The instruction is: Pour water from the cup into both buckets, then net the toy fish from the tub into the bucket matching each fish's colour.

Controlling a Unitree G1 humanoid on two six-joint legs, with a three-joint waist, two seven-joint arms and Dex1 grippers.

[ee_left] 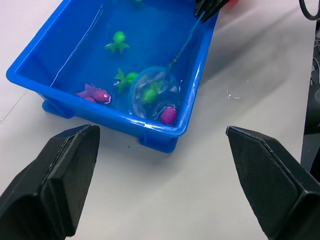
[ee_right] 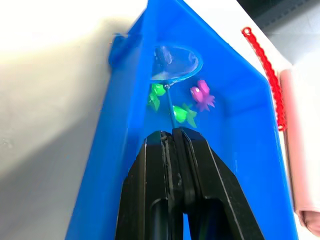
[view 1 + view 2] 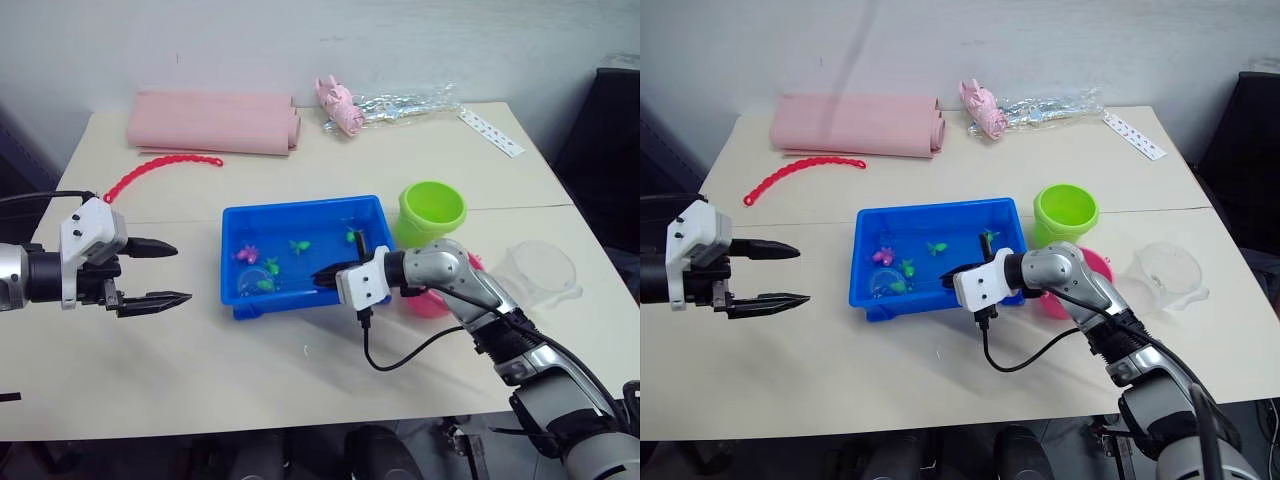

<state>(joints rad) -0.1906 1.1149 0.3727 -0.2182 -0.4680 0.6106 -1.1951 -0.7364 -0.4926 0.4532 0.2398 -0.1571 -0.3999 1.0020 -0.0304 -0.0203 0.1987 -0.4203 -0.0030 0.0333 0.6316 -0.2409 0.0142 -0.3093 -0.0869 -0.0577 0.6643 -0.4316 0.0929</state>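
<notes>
The blue tub (image 3: 300,207) sits mid-table, holding water and several toy fish, such as a pink fish (image 1: 95,93) and a green fish (image 1: 118,42). My right gripper (image 3: 325,277) hovers over the tub's near right edge, shut on the thin handle of the net (image 1: 155,92). The net's hoop lies in the water at the near left corner with a green fish (image 1: 150,93) inside its ring and a pink one (image 1: 168,115) at its edge. My left gripper (image 3: 183,272) is open and empty, left of the tub. The green bucket (image 3: 432,210) stands right of the tub. The pink bucket (image 3: 435,302) is mostly hidden behind my right arm. The clear cup (image 3: 545,268) is further right.
A rolled pink cloth (image 3: 212,122) and a red bead chain (image 3: 160,170) lie at the back left. A pink toy (image 3: 340,105), clear packaging (image 3: 410,100) and a white strip (image 3: 492,132) lie at the back right. A black cable (image 3: 400,355) loops under my right wrist.
</notes>
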